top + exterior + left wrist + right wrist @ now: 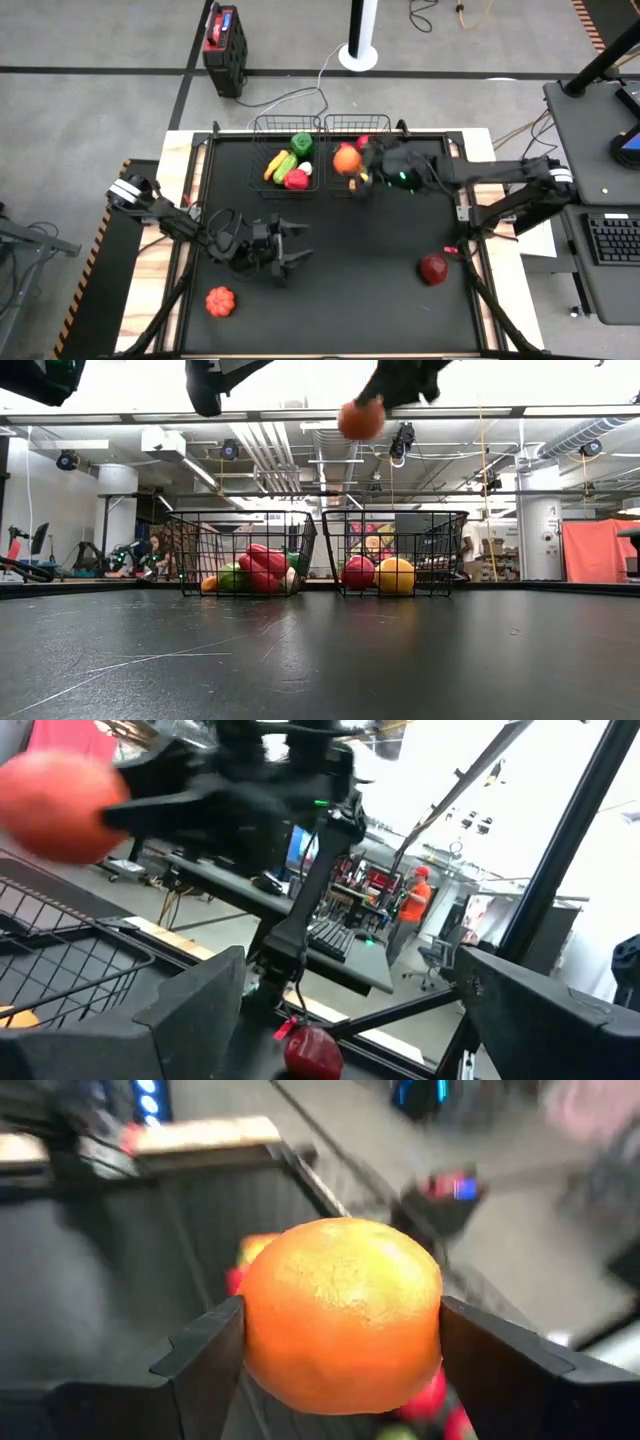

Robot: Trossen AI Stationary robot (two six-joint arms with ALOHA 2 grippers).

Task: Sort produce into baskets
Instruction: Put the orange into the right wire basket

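no readable text, labels, brands or numbers anywhere

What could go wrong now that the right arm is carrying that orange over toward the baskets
1. The right claw pinches the round orange only at its sides, high above the table; it might slip and roll off.
2. It hangs near the edge of the right basket, so an early release could land it on the rim or in the left basket.
3. The open left claw waits mid-table, while the red apple and small pumpkin lie unsorted.
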